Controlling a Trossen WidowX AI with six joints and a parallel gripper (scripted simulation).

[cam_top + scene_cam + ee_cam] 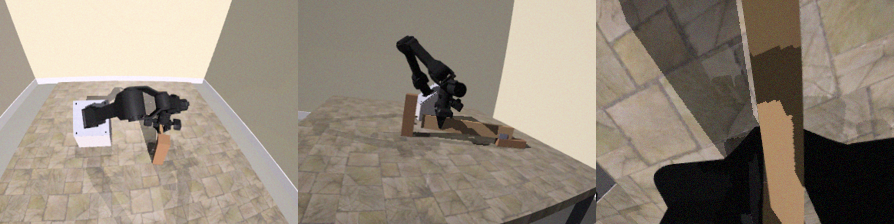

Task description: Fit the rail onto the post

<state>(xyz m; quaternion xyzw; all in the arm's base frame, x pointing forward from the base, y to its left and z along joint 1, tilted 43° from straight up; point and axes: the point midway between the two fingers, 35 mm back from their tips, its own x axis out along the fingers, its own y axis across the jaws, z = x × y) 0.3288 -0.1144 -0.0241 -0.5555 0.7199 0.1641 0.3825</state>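
The wooden bed rail (471,126) (773,30) is held on edge, its near end off the table. Its far end is at the blue-grey bracket (503,136) on the low footboard block (514,143); whether it is fully seated is too small to tell. The short wooden post (162,147) (409,115) stands upright, with a narrow gap between it and the rail's near end in the exterior view. The pegs and the holes cannot be made out. My gripper (161,126) (441,122) (771,130) is shut on the rail, a short way in from its near end.
The white box (91,124) (422,109) under the arm's base stands to the side of the rail and post. The arm arches over from it above the rail and hides much of the rail and the footboard block in the top view. The rail and arm cast dark shadows.
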